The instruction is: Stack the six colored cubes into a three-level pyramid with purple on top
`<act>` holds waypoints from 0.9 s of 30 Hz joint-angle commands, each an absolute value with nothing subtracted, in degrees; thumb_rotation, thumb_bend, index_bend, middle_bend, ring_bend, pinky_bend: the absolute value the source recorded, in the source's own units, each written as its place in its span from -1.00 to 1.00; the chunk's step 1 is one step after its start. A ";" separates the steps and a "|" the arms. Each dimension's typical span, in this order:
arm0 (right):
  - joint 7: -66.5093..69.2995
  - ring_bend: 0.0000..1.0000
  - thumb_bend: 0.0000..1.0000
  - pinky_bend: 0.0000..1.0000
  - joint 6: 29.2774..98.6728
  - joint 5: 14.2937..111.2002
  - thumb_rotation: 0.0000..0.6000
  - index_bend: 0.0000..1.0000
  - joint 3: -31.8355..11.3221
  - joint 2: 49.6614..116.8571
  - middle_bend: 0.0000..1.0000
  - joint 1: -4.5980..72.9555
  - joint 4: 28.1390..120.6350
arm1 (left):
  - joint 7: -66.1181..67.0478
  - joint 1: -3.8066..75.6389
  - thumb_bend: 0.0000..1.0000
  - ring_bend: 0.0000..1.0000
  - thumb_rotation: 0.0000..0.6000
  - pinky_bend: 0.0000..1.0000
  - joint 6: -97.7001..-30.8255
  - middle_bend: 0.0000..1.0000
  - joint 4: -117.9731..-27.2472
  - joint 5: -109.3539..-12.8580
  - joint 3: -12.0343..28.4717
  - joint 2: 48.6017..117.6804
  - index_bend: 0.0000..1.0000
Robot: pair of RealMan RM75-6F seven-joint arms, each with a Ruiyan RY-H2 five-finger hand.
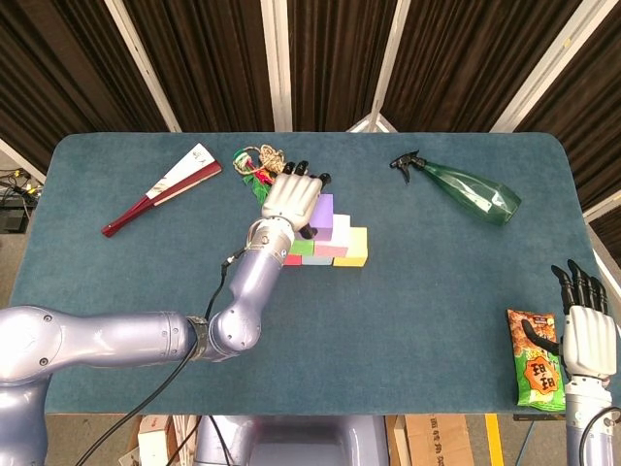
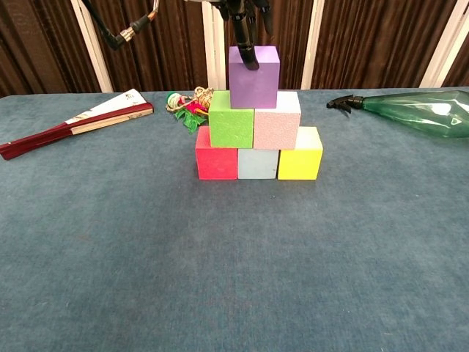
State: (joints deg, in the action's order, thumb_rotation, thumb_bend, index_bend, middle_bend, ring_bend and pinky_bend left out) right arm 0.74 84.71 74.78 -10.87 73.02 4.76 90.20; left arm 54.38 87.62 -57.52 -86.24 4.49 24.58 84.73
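purple cube (image 2: 253, 79) tops pyramid; fan (image 2: 73, 124), spray bottle (image 2: 419, 111) flank it.

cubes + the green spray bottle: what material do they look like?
Cubes, e.g. the purple cube and pink cube: probably foam, judging by the matte, finely grainy faces with no shine; painted wood can't be ruled out. Spray bottle: clear green plastic, likely PET, since it is see-through with glossy highlights; its trigger head looks like black opaque plastic.
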 commanded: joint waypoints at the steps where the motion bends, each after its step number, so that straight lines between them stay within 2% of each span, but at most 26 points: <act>1: 0.81 -0.90 -0.50 -1.00 84.67 74.76 1.00 -0.72 -10.92 72.96 -0.90 4.78 90.22 | 54.14 87.61 -0.40 -1.00 1.00 -0.94 -57.43 -0.47 -86.13 4.33 24.59 84.82 -0.62; 17: 1.02 -0.90 -0.50 -1.00 84.76 74.56 1.00 -0.72 -11.07 72.90 -0.90 4.67 90.19 | 54.21 88.05 -0.42 -1.00 1.00 -0.94 -58.59 -0.49 -87.73 4.67 25.06 83.80 -0.64; 27: 0.56 -0.90 -0.50 -1.00 84.51 74.48 1.00 -0.72 -11.02 72.96 -0.90 4.81 90.24 | 52.66 86.16 -0.44 -1.00 1.00 -0.94 -60.75 -0.70 -94.29 4.66 27.58 77.46 -0.82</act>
